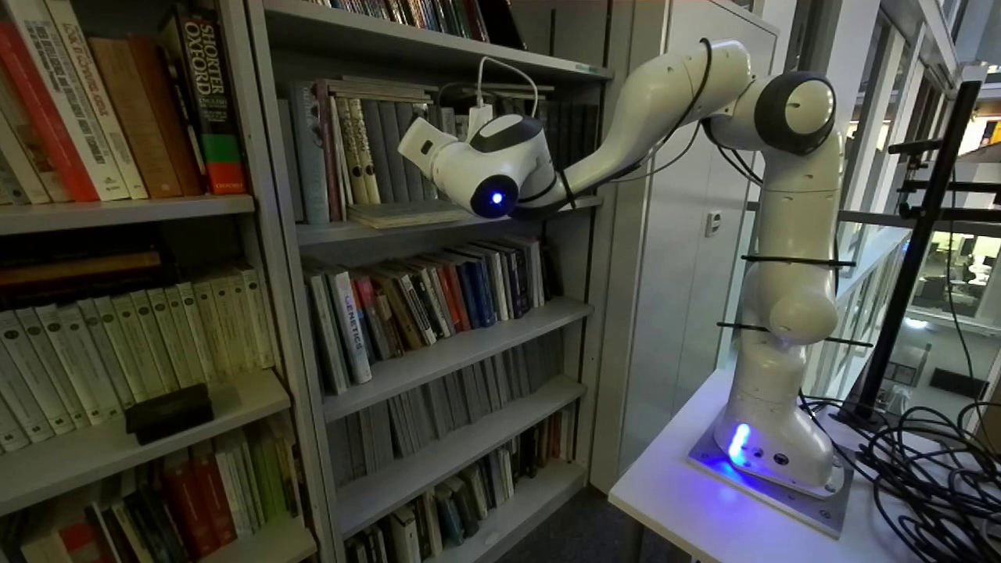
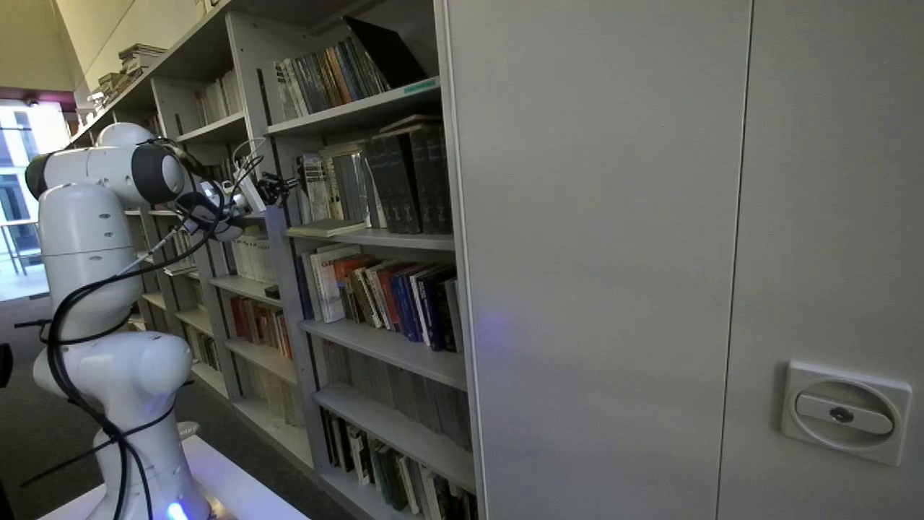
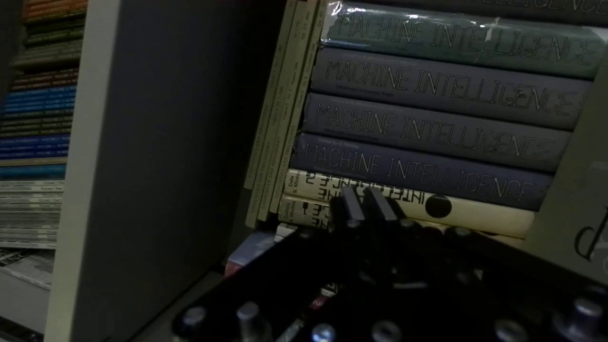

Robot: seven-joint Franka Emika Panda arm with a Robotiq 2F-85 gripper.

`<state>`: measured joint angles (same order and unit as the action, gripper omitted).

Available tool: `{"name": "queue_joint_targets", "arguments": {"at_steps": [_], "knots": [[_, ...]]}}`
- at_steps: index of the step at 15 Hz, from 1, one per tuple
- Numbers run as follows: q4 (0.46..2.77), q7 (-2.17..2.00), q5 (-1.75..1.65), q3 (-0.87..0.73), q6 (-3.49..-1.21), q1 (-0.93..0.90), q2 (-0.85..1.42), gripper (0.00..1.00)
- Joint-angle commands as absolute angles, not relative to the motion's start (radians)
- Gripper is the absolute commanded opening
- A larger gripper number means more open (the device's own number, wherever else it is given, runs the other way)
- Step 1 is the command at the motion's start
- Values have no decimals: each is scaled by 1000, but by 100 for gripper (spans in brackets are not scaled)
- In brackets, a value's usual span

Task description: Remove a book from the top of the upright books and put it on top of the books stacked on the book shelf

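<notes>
The book shelf (image 1: 444, 356) is grey metal, packed with upright books. Several thin pale books (image 1: 379, 86) lie flat across the tops of the upright books (image 1: 391, 148); in the wrist view their spines (image 3: 275, 142) run beside the "Machine Intelligence" volumes (image 3: 441, 118). On the same board rest the stacked books (image 1: 407, 215), pale and flat; a cover with a large letter (image 3: 565, 209) shows at the wrist view's right. My gripper (image 3: 365, 197) faces the cream spines, fingers slightly apart, nothing between them. It shows dark in an exterior view as the gripper (image 2: 292, 184), but the arm's hand hides it from the opposite viewpoint.
The board above (image 1: 438, 35) overhangs this row; its grey face (image 3: 156, 156) fills the wrist view's left. A shelf post (image 1: 274, 234) divides off the paler unit with big volumes. A white cabinet (image 2: 599, 253) adjoins the shelf. A cable (image 1: 508, 62) loops over the wrist.
</notes>
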<state>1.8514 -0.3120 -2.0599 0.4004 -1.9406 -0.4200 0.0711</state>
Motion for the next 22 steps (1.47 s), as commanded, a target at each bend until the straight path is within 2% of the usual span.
{"name": "queue_joint_targets", "arguments": {"at_steps": [1, 7, 9, 10, 11, 13, 16, 17, 18, 19, 20, 21, 22], "knots": [[1802, -289, -2038, 407, -1945, -424, 103, 42], [1630, -227, -2044, 367, -1961, -394, 169, 88], [1564, -184, -2046, 340, -1996, -373, 192, 99], [1534, -158, -2040, 328, -1998, -365, 207, 91], [1510, -132, -2039, 314, -2013, -355, 216, 66], [1462, -94, -2029, 289, -2035, -336, 241, 64], [1393, -51, -2030, 259, -2050, -320, 280, 40], [1375, -41, -2029, 251, -2054, -317, 290, 66], [1363, -35, -2024, 246, -2057, -316, 297, 77], [1354, -29, -2013, 242, -2052, -316, 303, 78], [1352, -38, -1991, 242, -2056, -313, 302, 64], [1358, -43, -1966, 242, -2061, -311, 298, 76], [1371, -45, -1941, 241, -2067, -307, 288, 84]]}}
